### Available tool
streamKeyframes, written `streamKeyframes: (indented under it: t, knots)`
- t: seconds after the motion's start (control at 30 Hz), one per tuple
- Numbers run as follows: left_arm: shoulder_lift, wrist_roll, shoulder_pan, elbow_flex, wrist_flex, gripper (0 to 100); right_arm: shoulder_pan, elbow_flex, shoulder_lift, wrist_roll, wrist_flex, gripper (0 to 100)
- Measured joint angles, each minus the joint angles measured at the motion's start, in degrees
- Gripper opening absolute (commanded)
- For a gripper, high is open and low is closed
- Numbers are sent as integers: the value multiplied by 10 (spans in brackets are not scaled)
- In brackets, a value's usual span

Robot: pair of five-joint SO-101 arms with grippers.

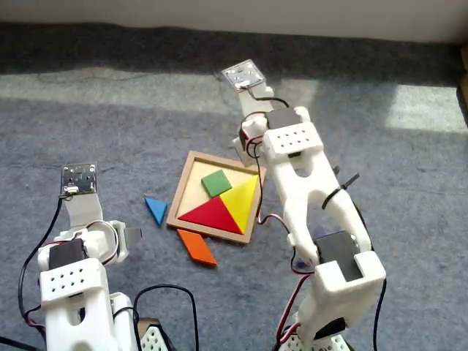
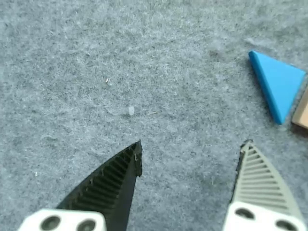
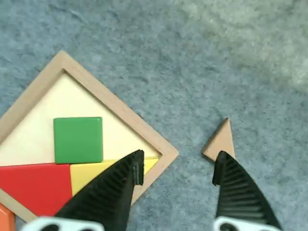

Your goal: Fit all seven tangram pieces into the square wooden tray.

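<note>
wooden tray [image 1: 195,191] half bare, blue triangle [image 1: 156,210] outside

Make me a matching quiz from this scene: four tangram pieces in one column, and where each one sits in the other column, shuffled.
Pieces:
1. green square
2. blue triangle
3. orange parallelogram
4. plain wooden triangle

Places:
A. on the carpet, against the tray's outer rim
B. inside the tray
C. on the carpet, right by the right gripper
D. on the carpet, ahead of the left gripper

Pairs: 1-B, 2-D, 3-A, 4-C
</note>
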Motion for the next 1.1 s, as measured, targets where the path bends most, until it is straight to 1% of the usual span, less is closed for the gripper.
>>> streamKeyframes:
  t: [0.13, 0.23, 0.43, 0.73, 0.87, 0.97, 1.1]
  knots:
    - [0, 0, 0, 0, 0, 309, 35, -22, 59, 55, 0, 224]
    - [0, 0, 0, 0, 0, 309, 60, -67, 113, 81, 0, 224]
    - [0, 0, 0, 0, 0, 309, 73, -158, 205, 91, 3, 224]
    - [0, 0, 0, 0, 0, 309, 76, -278, 298, 93, 98, 224]
    - [0, 0, 0, 0, 0, 309, 76, -326, 337, 123, 135, 224]
    - [0, 0, 0, 0, 0, 309, 80, -362, 360, 132, 158, 223]
    - [0, 0, 0, 0, 0, 309, 88, -412, 385, 136, 187, 175]
